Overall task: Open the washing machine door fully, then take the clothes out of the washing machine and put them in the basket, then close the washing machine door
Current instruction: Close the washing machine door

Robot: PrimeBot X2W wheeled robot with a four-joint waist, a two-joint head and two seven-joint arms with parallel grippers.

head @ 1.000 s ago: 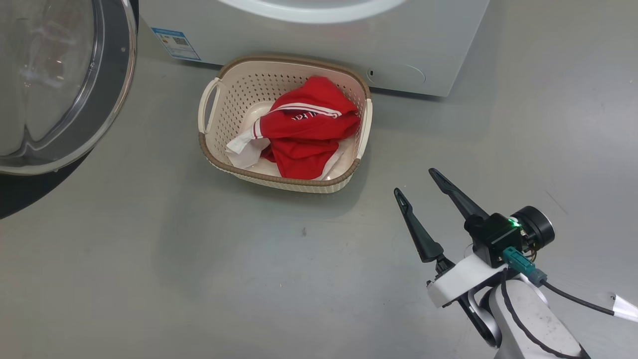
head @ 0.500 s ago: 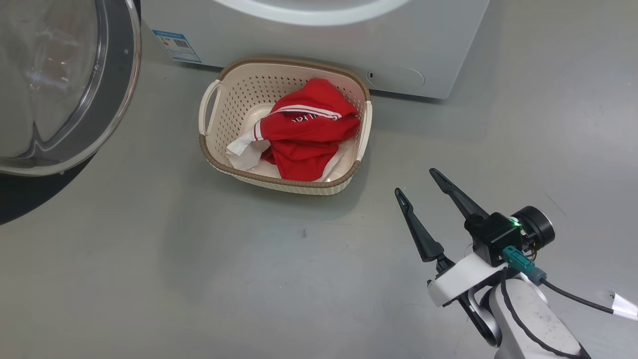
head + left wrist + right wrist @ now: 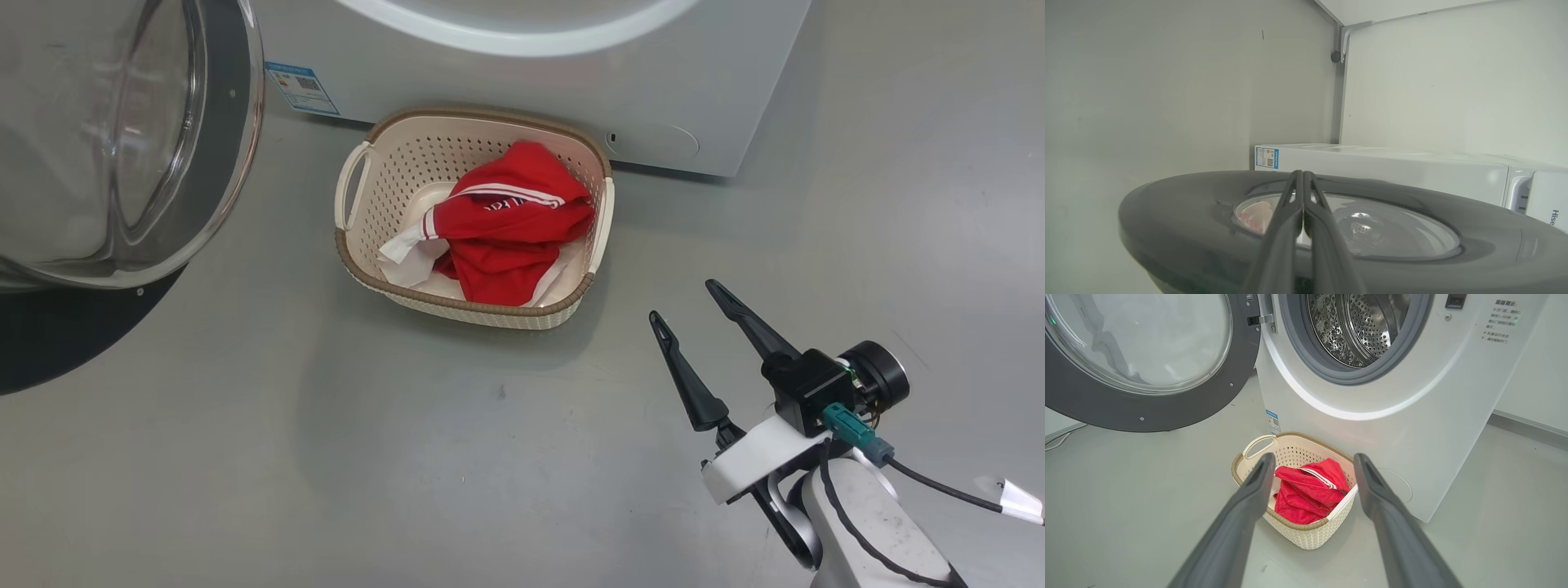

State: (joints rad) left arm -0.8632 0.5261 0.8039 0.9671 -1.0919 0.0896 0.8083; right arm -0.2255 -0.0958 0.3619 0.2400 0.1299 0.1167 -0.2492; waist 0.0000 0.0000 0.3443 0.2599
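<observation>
The washing machine [image 3: 653,82] stands at the top of the head view, its steel drum [image 3: 1359,326] showing no clothes. The washing machine door [image 3: 237,122] hangs open at the upper left, glass bowl toward me. The cream basket [image 3: 473,310] sits on the floor against the machine's front and holds the red and white clothes [image 3: 506,237]. My right gripper [image 3: 682,300] hovers open and holds nothing, to the right of the basket and nearer me. In the left wrist view my left gripper [image 3: 1303,173] is shut on nothing, its fingers lying across the door's dark outer face [image 3: 1453,212].
Grey floor [image 3: 408,457] spreads in front of the basket and under the door. A pale wall and corner post [image 3: 1337,81] rise behind the machine. A white cable [image 3: 1061,437] runs along the floor beyond the door. A blue label [image 3: 302,86] marks the machine's lower left.
The door has swung a little toward the machine, its glass now further right in the head view. The head view has shifted slightly. My right gripper stays open in the same place.
</observation>
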